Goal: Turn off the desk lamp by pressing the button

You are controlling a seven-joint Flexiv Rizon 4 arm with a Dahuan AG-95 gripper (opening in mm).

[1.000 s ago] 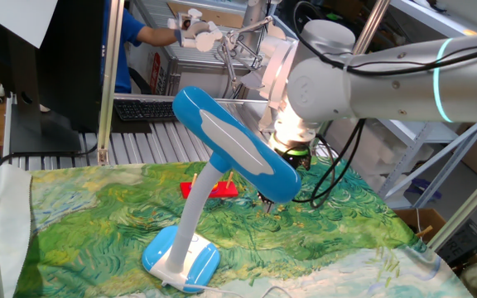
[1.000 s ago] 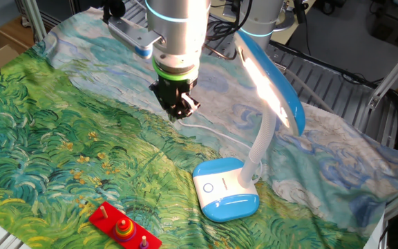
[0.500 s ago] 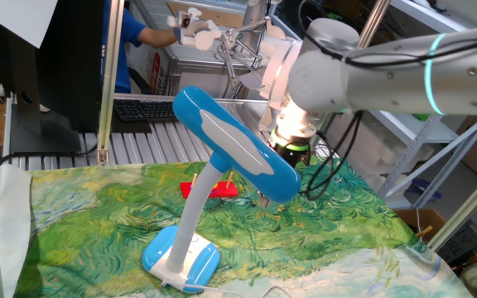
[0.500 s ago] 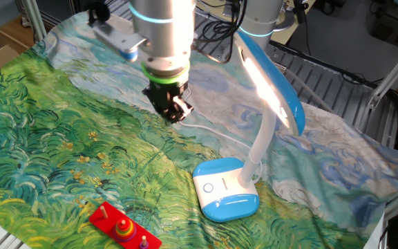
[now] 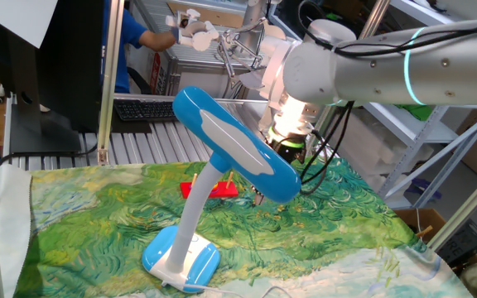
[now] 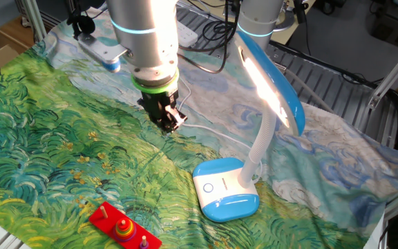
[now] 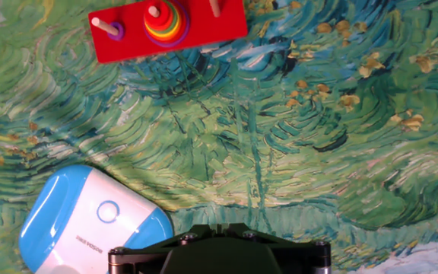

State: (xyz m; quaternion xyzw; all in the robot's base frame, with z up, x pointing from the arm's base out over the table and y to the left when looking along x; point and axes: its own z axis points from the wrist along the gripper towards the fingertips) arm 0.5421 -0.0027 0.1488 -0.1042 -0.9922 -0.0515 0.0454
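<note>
The gripper [image 6: 167,119] hangs above the painted green-and-blue tablecloth [image 6: 40,138], fingers pointing down, well above the cloth and not touching it. Its fingertips are together: the other fixed view shows them closed, though one fixed view hides most of it behind the lamp head, and the hand view shows just the black gripper body at the bottom edge.

The desk lamp [image 6: 254,131] stands on the cloth just beside the gripper, apart from it. Its long sky-blue head [image 5: 234,142] with the white stripe tilts on a curved white neck [image 5: 195,207], and the underside glows (the lamp is lit). The oval blue-and-white base [image 6: 224,188] carries a round ring-marked button [image 7: 107,211] on its white top; the hand view places that base at lower left, to the side of the gripper's line.

A red ring-stacking toy [image 7: 167,24] with coloured rings lies on the cloth well apart from the gripper.
</note>
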